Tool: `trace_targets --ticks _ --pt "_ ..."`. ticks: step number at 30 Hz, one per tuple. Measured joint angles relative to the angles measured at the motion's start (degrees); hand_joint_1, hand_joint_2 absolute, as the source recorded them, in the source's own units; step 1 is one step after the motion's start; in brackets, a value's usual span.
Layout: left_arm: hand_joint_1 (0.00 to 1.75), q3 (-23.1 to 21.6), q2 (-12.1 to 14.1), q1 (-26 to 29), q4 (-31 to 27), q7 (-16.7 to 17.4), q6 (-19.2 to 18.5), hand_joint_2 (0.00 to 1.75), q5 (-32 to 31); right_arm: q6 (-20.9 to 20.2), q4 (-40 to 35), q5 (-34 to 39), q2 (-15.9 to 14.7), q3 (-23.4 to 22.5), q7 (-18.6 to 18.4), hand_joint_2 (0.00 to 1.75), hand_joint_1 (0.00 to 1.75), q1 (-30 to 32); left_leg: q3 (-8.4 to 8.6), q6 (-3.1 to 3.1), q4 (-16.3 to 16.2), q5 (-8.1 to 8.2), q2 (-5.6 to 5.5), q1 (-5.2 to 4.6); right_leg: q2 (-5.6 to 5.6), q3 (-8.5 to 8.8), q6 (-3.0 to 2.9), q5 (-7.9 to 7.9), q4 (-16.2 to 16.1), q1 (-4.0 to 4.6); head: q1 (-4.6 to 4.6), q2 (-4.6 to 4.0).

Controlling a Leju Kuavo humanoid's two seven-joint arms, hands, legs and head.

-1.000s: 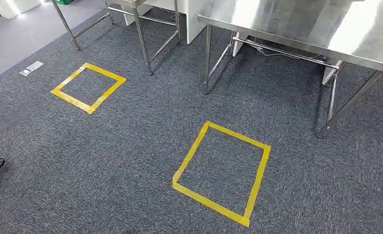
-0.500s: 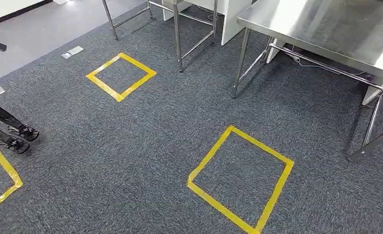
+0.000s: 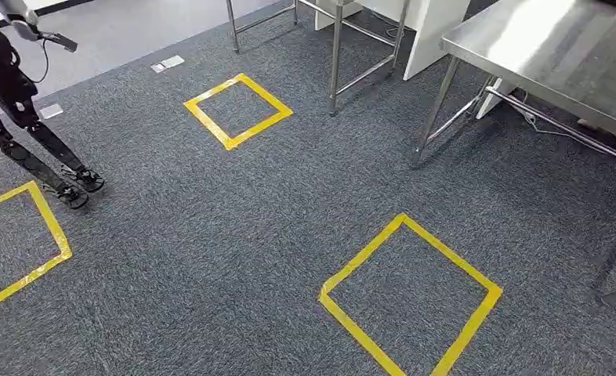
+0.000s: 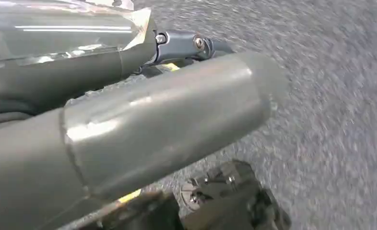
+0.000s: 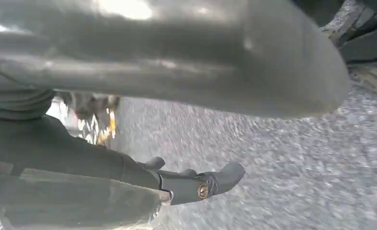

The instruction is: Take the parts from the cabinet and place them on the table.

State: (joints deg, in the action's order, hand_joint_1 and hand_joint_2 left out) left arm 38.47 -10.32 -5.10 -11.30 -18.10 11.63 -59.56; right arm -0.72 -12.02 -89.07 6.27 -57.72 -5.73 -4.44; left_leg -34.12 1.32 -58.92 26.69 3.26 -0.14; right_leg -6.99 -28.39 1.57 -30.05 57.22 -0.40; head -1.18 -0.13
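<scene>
No part or cabinet appears in these frames. In the left wrist view my left hand [image 4: 167, 110] hangs over grey carpet, its thick grey thumb lying across the picture and a dark finger [image 4: 196, 43] straight behind it. My right hand [image 5: 177, 57] hangs the same way in the right wrist view, and bare carpet is visible between its thumb and a straight dark finger [image 5: 215, 182]. Nothing is seen in either hand. The steel table [image 3: 556, 47] stands at the far right of the head view.
Grey carpet carries yellow tape squares: one near [image 3: 403, 227], one farther off [image 3: 211, 121], one at the left edge [image 3: 50, 227]. Another robot's dark legs [image 3: 23, 133] stand at the left. Steel frame legs [image 3: 335, 59] and a white panel [image 3: 434, 31] stand at the back.
The camera has turned left, so the whole floor picture has slid to the right. The other robot's legs and the left tape square have come further into view.
</scene>
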Motion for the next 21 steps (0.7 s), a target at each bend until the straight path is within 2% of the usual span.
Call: trace_targets --ticks 1,2,3,4,5,6,7,8,9,10,11,12,13,15,16,17,18,19,20,21 --pt "0.00 0.5 0.0 0.3 0.0 0.2 0.4 0.00 0.4 0.1 0.0 -0.3 0.2 0.5 0.4 0.00 0.00 -0.1 0.03 0.45 0.3 -0.19 -0.77 -0.20 -0.71 0.36 0.37 -0.01 -0.2 0.05 -0.18 0.00" --pt "0.00 1.1 0.0 0.5 0.0 0.5 0.7 0.00 0.9 0.3 0.0 -0.4 0.4 1.1 0.6 0.00 0.00 -0.1 0.71 1.17 1.1 -0.77 -1.43 0.53 0.72 -0.08 0.84 -0.54 0.4 -0.04 -0.04 0.00" --pt "0.00 1.5 0.0 0.7 0.0 0.6 1.0 0.00 1.3 0.3 0.0 -0.5 0.4 1.4 0.7 0.00 0.00 0.0 0.77 1.50 1.3 -0.88 -2.00 0.31 4.01 -0.45 0.62 -1.70 2.2 -0.24 0.11 0.00" --pt "0.00 1.8 0.0 0.7 0.0 0.6 1.1 0.00 1.4 0.4 0.0 -0.5 0.6 1.7 0.7 0.00 0.00 0.2 0.70 1.86 1.3 -1.03 -2.65 0.27 5.51 -2.20 0.09 -3.59 5.8 -0.33 0.08 0.00" --pt "0.00 2.1 0.0 0.6 0.0 0.6 1.2 0.00 1.5 0.5 0.0 -0.5 0.7 2.0 0.7 0.00 0.00 0.4 0.64 1.97 1.3 -1.02 -3.44 0.19 6.16 -4.48 -0.31 -5.49 10.4 -0.35 0.13 0.00" --pt "0.00 2.4 0.0 0.7 0.0 0.6 1.3 0.00 1.9 0.5 0.1 -0.4 0.8 2.4 0.7 0.00 0.00 0.7 0.61 2.04 1.3 -1.00 -4.45 0.12 6.41 -6.79 -0.46 -6.85 14.6 -0.33 0.06 0.00" --pt "0.00 2.9 0.0 0.8 0.0 0.7 1.5 0.00 2.1 0.5 0.1 -0.3 0.8 2.8 0.6 0.00 0.00 0.9 0.60 2.06 1.2 -0.99 -5.51 -0.02 6.61 -8.73 -0.24 -7.43 17.9 -0.17 0.17 0.00" --pt "0.00 3.3 0.0 1.1 0.0 1.0 1.8 0.00 2.4 0.5 0.1 -0.3 0.7 3.0 0.6 0.00 0.00 0.9 0.67 2.05 1.2 -0.99 -6.36 -0.13 6.73 -8.98 0.09 -6.66 17.5 -0.17 0.06 0.00" --pt "0.00 3.6 0.0 1.4 0.0 1.2 1.9 0.00 2.5 0.6 0.1 -0.2 0.7 3.1 0.5 0.00 0.00 0.9 0.75 2.05 1.2 -0.99 -7.28 -0.22 6.91 -7.96 0.55 -4.87 14.6 -0.16 0.13 0.00" --pt "0.00 4.0 0.1 1.5 0.0 1.5 2.0 0.00 2.6 0.6 0.1 -0.1 0.7 3.3 0.5 0.00 0.00 0.9 0.84 2.04 1.2 -0.99 -8.07 -0.29 7.30 -6.04 0.95 -2.56 10.1 -0.16 0.11 0.00" --pt "0.00 4.2 0.1 1.7 0.0 1.6 2.0 0.00 2.7 0.7 0.1 -0.1 0.7 3.4 0.5 0.00 0.00 0.9 0.95 2.00 1.1 -0.98 -8.82 -0.30 8.36 -3.81 1.16 -0.29 4.8 -0.19 0.06 0.00" --pt "0.00 4.4 0.2 1.7 0.0 1.6 2.1 0.00 2.7 0.7 0.1 -0.1 0.7 3.5 0.5 0.00 0.00 0.9 0.87 1.89 1.1 -1.03 -9.41 -0.26 11.23 -2.44 1.05 1.08 1.0 -0.34 0.20 0.00" --pt "0.00 4.5 0.2 1.7 0.0 1.6 2.2 0.00 2.8 0.7 0.1 -0.1 0.7 3.5 0.5 0.00 0.00 0.9 0.83 1.48 0.9 -0.80 -10.25 -0.68 10.98 -2.41 0.27 1.41 0.3 -0.09 0.11 0.00" --pt "0.00 4.9 0.2 1.9 0.0 1.6 2.2 0.00 2.9 0.7 0.1 0.0 0.7 3.6 0.6 0.00 0.00 0.6 0.68 0.96 1.0 -0.92 -11.07 -0.44 9.98 -2.36 -0.45 1.34 0.5 0.30 0.11 0.00" --pt "0.00 5.0 0.2 2.1 0.0 1.6 2.2 0.00 2.9 0.7 0.1 0.0 0.8 3.7 0.6 0.00 0.00 0.5 0.46 0.68 1.1 -1.03 -11.52 -0.33 9.54 -1.66 -0.71 1.48 0.5 0.38 0.13 0.00" --pt "0.00 5.0 0.4 2.2 0.0 1.7 2.2 0.00 2.9 0.7 0.1 0.0 0.9 3.8 0.6 0.00 0.00 0.5 0.34 0.52 0.6 -0.86 -11.21 -0.29 8.80 -1.58 -1.24 1.86 0.0 -0.64 0.06 0.00" --pt "0.00 5.1 0.3 2.3 0.0 1.7 2.3 0.00 3.0 0.8 0.1 0.0 1.0 3.8 0.6 0.00 0.00 0.5 -0.30 0.28 -0.8 0.36 -7.29 -0.48 8.17 -1.39 -1.52 1.99 -0.1 -0.46 0.00 0.00" --pt "0.00 5.1 0.3 2.2 0.0 1.7 2.3 0.00 3.0 0.8 0.1 0.0 1.0 3.8 0.6 0.00 0.00 0.6 -1.75 -0.10 -3.8 2.45 -5.26 -0.36 7.53 -1.34 -1.79 1.86 -0.1 -0.39 -0.35 0.00" --pt "0.00 5.2 0.3 2.0 0.0 1.7 2.3 0.00 3.0 0.8 0.1 0.1 1.0 3.8 0.6 0.00 0.00 0.8 -3.94 -0.46 -8.2 4.86 -4.39 -0.11 6.71 -1.29 -2.01 1.78 -0.1 -0.22 -0.35 0.00" --pt "0.00 5.2 0.3 2.0 0.0 1.7 2.3 0.00 3.0 0.8 0.1 0.3 1.0 3.8 0.6 0.00 0.00 1.0 -6.17 -0.78 -12.4 6.68 -4.12 0.13 5.75 -1.28 -2.20 1.66 -0.1 -0.12 -0.31 0.00"
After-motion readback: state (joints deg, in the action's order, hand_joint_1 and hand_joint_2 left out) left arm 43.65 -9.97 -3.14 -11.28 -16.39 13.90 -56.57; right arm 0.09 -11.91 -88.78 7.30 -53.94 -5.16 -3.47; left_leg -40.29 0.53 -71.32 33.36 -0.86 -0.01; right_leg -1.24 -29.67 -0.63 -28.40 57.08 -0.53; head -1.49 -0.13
